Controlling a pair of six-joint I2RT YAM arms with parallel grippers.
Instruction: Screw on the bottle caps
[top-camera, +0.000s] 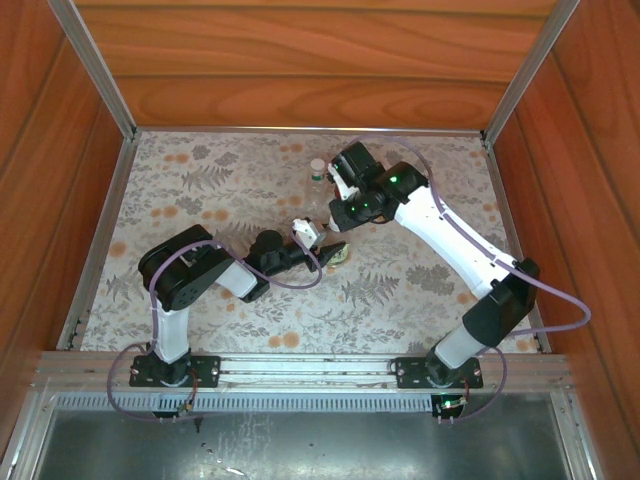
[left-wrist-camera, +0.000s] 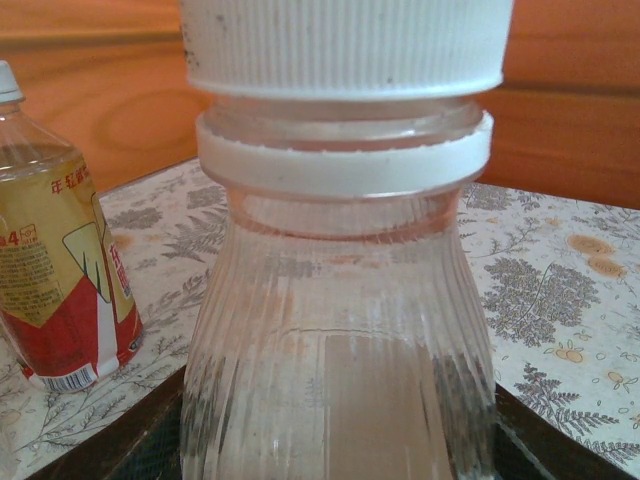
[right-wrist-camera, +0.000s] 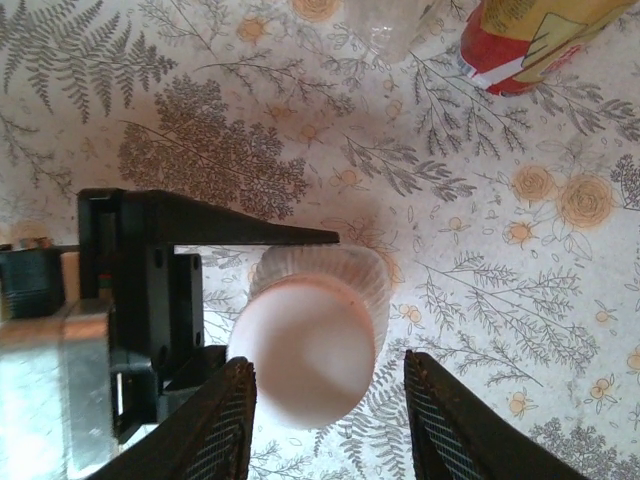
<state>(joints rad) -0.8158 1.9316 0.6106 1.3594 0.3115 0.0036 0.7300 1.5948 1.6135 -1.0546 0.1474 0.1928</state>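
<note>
My left gripper (left-wrist-camera: 335, 452) is shut on a clear ribbed bottle (left-wrist-camera: 340, 340) that stands upright mid-table, its dark fingers (left-wrist-camera: 150, 445) pressing both lower sides. A white ribbed bottle cap (left-wrist-camera: 345, 45) sits on the neck above a white ring. From above, my right gripper (right-wrist-camera: 330, 368) straddles this cap (right-wrist-camera: 305, 355) with its jaws open: one mesh finger (right-wrist-camera: 225, 420) is at the cap's edge, the other stands apart. In the top view the left gripper (top-camera: 335, 255) and right gripper (top-camera: 345, 212) meet at the centre.
An amber bottle with a red and yellow label (left-wrist-camera: 60, 270) stands just left of the held one, also seen at the upper right (right-wrist-camera: 520, 40). Another capped bottle (top-camera: 317, 170) stands farther back. Wooden walls (top-camera: 320, 60) enclose the floral mat (top-camera: 200, 180).
</note>
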